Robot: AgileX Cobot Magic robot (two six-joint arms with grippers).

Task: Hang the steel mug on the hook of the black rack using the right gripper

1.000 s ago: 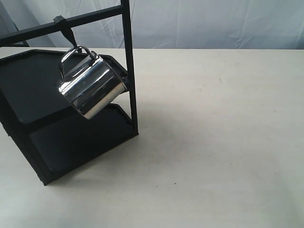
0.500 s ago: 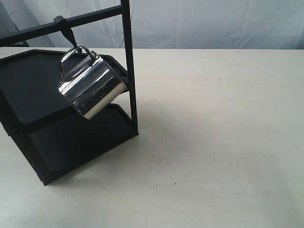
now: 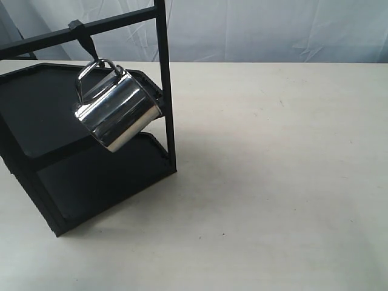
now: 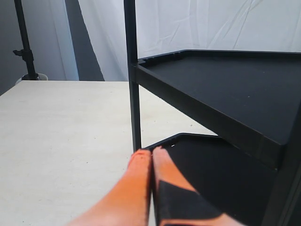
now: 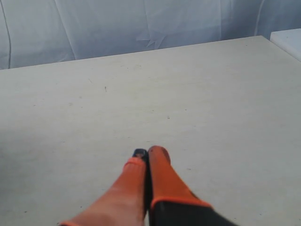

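The steel mug (image 3: 117, 110) hangs tilted by its looped handle from the hook (image 3: 85, 41) on the top crossbar of the black rack (image 3: 91, 176). No gripper touches it. Neither arm shows in the exterior view. In the right wrist view the right gripper (image 5: 146, 154) is shut with nothing held, its orange fingers pressed together above bare table. In the left wrist view the left gripper (image 4: 147, 151) is shut and empty, close to a post and the lower tray of the rack (image 4: 216, 84).
The pale table (image 3: 273, 182) stretches right of the rack. A wrinkled white backdrop (image 3: 260, 27) hangs behind it. A black stand (image 4: 24, 42) rises beyond the table in the left wrist view.
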